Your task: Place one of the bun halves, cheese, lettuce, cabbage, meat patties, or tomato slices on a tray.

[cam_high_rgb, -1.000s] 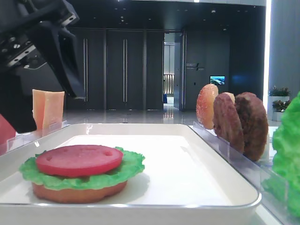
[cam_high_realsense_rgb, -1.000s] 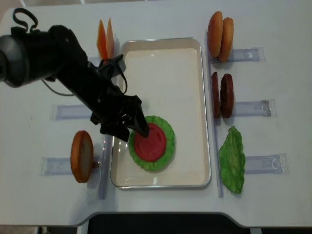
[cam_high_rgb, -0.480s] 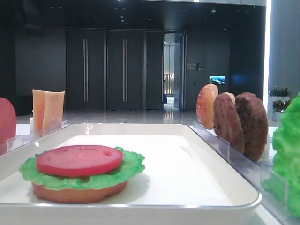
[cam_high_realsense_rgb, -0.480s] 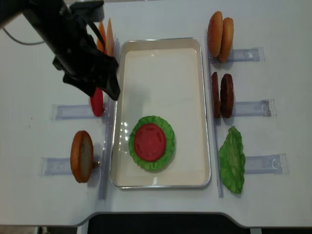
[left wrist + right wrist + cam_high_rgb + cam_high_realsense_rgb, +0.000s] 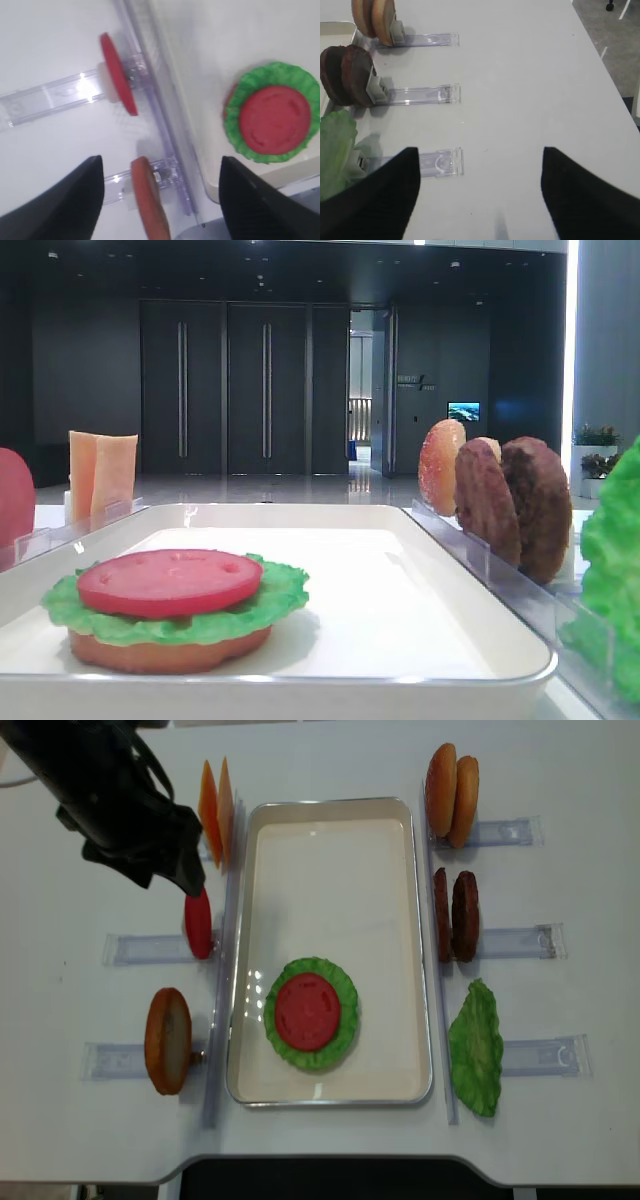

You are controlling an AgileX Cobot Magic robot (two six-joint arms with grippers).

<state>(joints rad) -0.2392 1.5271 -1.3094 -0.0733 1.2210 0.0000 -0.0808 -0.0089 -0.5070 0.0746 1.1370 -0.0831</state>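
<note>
tomato slice (image 5: 308, 1011) on lettuce (image 5: 311, 1012) in tray (image 5: 330, 812) (left side); both jaws wide, empty.

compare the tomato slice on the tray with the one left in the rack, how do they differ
The tomato slice on the tray lies flat, face up; the tomato slice in the rack stands on edge. The tray slice rests on a lettuce leaf inside the white tray; the rack slice sits in a clear plastic rack on the table left of the tray. Both are smooth, round and pinkish red, and neither is held by a gripper.
</note>
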